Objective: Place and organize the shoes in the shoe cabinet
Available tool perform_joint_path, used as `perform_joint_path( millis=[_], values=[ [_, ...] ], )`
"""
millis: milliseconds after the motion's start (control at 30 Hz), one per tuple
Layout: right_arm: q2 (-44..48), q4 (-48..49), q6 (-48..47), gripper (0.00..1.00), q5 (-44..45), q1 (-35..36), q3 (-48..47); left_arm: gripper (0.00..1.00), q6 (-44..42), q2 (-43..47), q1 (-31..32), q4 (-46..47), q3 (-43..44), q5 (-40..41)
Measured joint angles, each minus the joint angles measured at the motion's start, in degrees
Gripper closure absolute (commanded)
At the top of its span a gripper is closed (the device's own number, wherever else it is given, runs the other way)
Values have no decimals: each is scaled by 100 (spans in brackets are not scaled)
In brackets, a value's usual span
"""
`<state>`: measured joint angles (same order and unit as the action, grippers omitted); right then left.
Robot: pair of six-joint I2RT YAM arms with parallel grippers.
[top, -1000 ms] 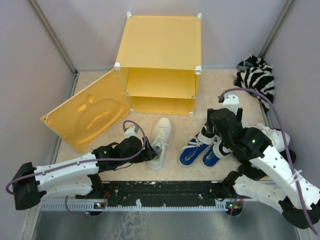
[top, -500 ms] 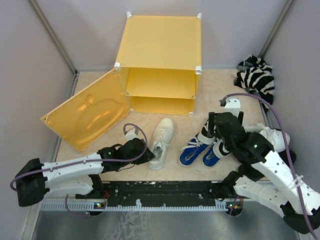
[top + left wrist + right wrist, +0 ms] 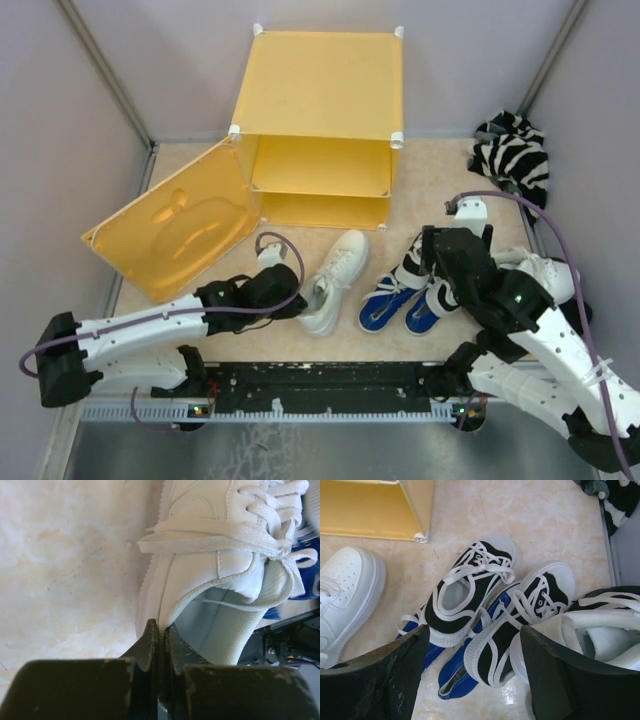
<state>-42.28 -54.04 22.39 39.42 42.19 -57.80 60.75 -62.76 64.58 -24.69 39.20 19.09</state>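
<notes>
Top external: left claw (image 3: 303, 301) is now pinching the white shoe (image 3: 336, 280), which a second ago was lying loose on the counter (image 3: 430, 175).
Its toe is swinging to the right, so lifting looks possible. Left wrist alone is showing the jaws pressed together on the heel collar (image 3: 172, 617). Right wrist is showing the right claw (image 3: 474, 630) spread, holding nothing, hovering over black-and-white shoes (image 3: 465, 590) lying across the blue shoes (image 3: 455, 672).

Standing at the back of the counter (image 3: 430, 175), the shoe cabinet (image 3: 320, 85), its hinged panel (image 3: 170, 232) lying open at the left. Lying before it, the single sneaker (image 3: 340, 268); right of that, the lower pair (image 3: 380, 305), with the upper pair (image 3: 465, 597) resting on top.
</notes>
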Motion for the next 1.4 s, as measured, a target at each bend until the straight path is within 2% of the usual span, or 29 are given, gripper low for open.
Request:
perform_joint_path(
  millis=[133, 333, 500, 633, 967, 1400],
  values=[
    [-4, 7, -57, 27, 2, -13, -7, 100, -317, 122, 7, -426, 793, 306],
    [-144, 109, -195, 27, -20, -37, -83, 100, -973, 267, 7, -496, 1864, 1062],
    [-275, 291, -330, 27, -127, -116, -127, 100, -1622, 162, -17, -446, 2221, 1707],
    [-422, 426, -400, 27, -289, -199, -168, 100, -2127, -94, -221, -240, 2304, 1923],
    [-553, 699, -485, 27, -509, -225, -310, 100, -2863, -732, -1335, 592, 2339, 1578],
    [-514, 763, -468, 27, -616, -227, -299, 100, -3239, -1784, -2402, 1161, 3394, 1012]
  ],
)
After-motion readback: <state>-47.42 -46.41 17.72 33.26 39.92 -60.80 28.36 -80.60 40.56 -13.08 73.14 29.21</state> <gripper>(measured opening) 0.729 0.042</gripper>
